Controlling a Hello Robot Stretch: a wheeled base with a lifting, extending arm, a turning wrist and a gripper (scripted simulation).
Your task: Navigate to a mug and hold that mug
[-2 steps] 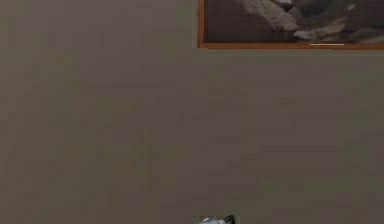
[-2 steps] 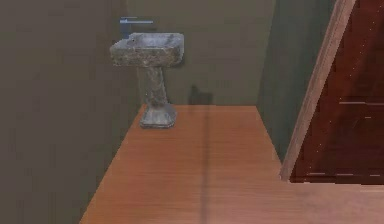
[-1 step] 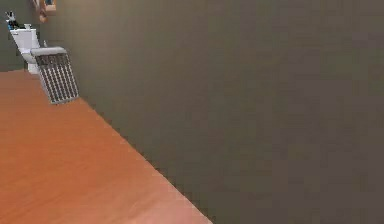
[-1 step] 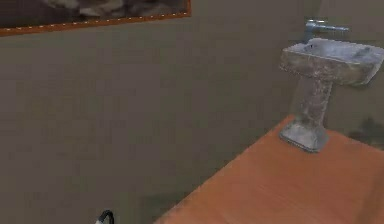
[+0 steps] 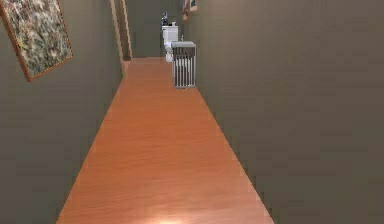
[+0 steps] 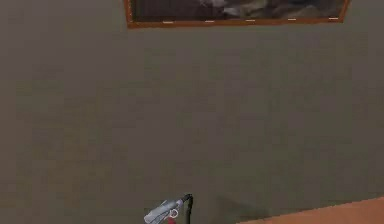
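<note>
Mug: I cannot tell where it is from what I see at this moment.

In the forward view I look along a narrow corridor with an orange-brown wooden floor (image 5: pixel 165 150) between two dark grey-green walls. On the left wall (image 5: pixel 50 120) hangs a framed picture (image 5: pixel 38 35) with a speckled pattern and a brown frame. At the far end of the corridor a grey ribbed box-like thing (image 5: pixel 184 65) stands on the floor against the right wall (image 5: pixel 300 110). Behind it, farther away, is a white thing (image 5: pixel 171 40) shaped like a toilet. A brown door frame (image 5: pixel 122 30) is on the left side near that end.

In the arm side view I face a plain dark wall (image 6: pixel 200 110). A second framed picture (image 6: pixel 235 10) hangs at the top edge, cut by it. A strip of the wooden floor shows at the bottom right corner. The jaws rise a little from the bottom edge, just left of the middle, in front of this wall. I cannot tell their state, and I cannot tell whether they hold anything.
</note>
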